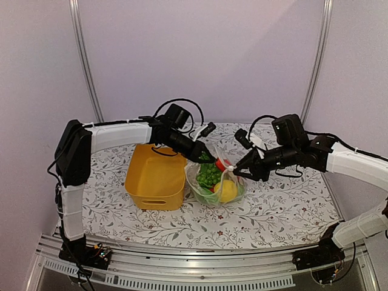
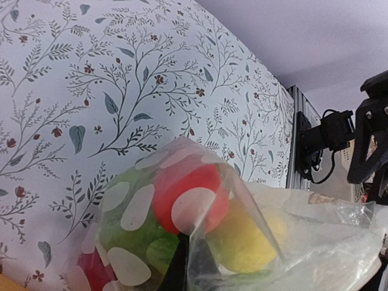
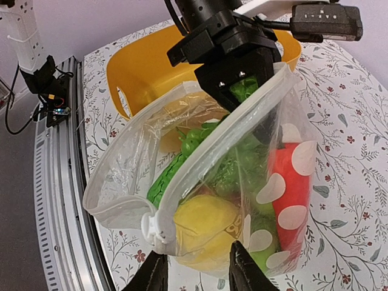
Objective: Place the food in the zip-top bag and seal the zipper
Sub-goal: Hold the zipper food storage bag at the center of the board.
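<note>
— Where is the zip-top bag (image 3: 130,157)?

— On the bench (image 3: 351,121), just beside the yellow tub (image 3: 151,66), on the side nearer the right arm. Its upper edge is pulled up by the left pincer (image 3: 242,85), so the bag hangs slanted rather than lying flat.

— So the left pincer is clamped?

— Yes, its fingers are pressed together on the bag's mouth edge, right at the top end of the zipper (image 3: 230,142).

— And the zipper itself?

— The ridged strip runs down from that grip to a small white slider (image 3: 154,229) at the low corner. One lip sags away from it on the rail side, so the mouth gapes there.

— Is the food inside?

— It shows through the dotted plastic: a yellow lemon-like piece (image 3: 203,227) at the bottom, a red piece (image 3: 285,176) along the far side, and a green bumpy cluster (image 3: 239,160) between them, higher up.

— What about the right pincer (image 3: 197,273)?

— Its two fingers stand apart, low at the slider corner, with the lemon bulge just in front of the gap. I cannot tell whether they touch the plastic.

— Anything in the tub?

— Only its yellow walls are visible.
</note>
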### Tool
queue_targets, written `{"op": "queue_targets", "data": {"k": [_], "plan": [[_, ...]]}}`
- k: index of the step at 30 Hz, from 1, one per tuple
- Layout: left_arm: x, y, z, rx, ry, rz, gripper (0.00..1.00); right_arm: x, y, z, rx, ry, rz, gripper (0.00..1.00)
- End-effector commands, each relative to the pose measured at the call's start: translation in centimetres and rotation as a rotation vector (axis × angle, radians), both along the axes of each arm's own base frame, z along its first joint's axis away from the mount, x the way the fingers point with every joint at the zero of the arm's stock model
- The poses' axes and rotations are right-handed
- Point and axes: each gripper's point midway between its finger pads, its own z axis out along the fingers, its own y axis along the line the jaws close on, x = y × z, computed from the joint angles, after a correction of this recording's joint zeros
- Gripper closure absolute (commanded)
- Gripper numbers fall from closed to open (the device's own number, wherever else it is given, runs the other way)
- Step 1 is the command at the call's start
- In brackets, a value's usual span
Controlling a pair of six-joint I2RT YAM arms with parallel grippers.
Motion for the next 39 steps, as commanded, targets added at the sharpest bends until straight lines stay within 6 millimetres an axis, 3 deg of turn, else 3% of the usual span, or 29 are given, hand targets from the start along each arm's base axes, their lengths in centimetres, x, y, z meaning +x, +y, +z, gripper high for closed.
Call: {"op": "queue_targets", "data": {"k": [1, 8, 18, 23, 28, 30, 33, 36, 39], "plan": [[1.1, 0.5, -1.6, 0.022, 0.038, 0.028, 0.97, 0.7, 0.8, 1.0, 0.003, -0.072, 0.013, 0.68], [1.7, 0.6, -1.8, 0.019, 0.058, 0.048, 0.97, 0.4, 1.9, 0.5, 0.004, -0.064, 0.053, 0.74], [2.2, 0.9, -1.9, 0.002, 0.088, 0.063, 0.97, 1.4, 2.2, 0.9, -0.005, -0.129, 0.011, 0.70], [2.3, 0.8, -1.8, -0.007, 0.090, 0.063, 0.97, 1.5, 2.5, 1.5, 0.017, -0.148, 0.012, 0.78], [2.6, 0.8, -1.8, -0.008, 0.089, 0.072, 0.97, 1.2, 3.0, 1.1, 0.004, -0.134, 0.035, 0.95], [2.8, 0.9, -1.7, -0.002, 0.082, 0.084, 0.93, 0.9, 3.0, 1.1, 0.000, -0.126, 0.040, 0.99], [4.1, 1.8, -0.9, 0.049, 0.007, 0.145, 0.74, 0.5, 2.5, 1.9, -0.011, -0.113, 0.034, 1.00], [4.9, 2.8, 2.3, 0.062, -0.124, 0.169, 0.54, -0.1, 1.6, 3.6, -0.004, -0.114, 0.011, 1.00], [4.7, 3.7, 6.2, 0.038, -0.228, 0.171, 0.44, -0.7, 0.7, 5.7, 0.010, -0.116, -0.012, 1.00]]}}
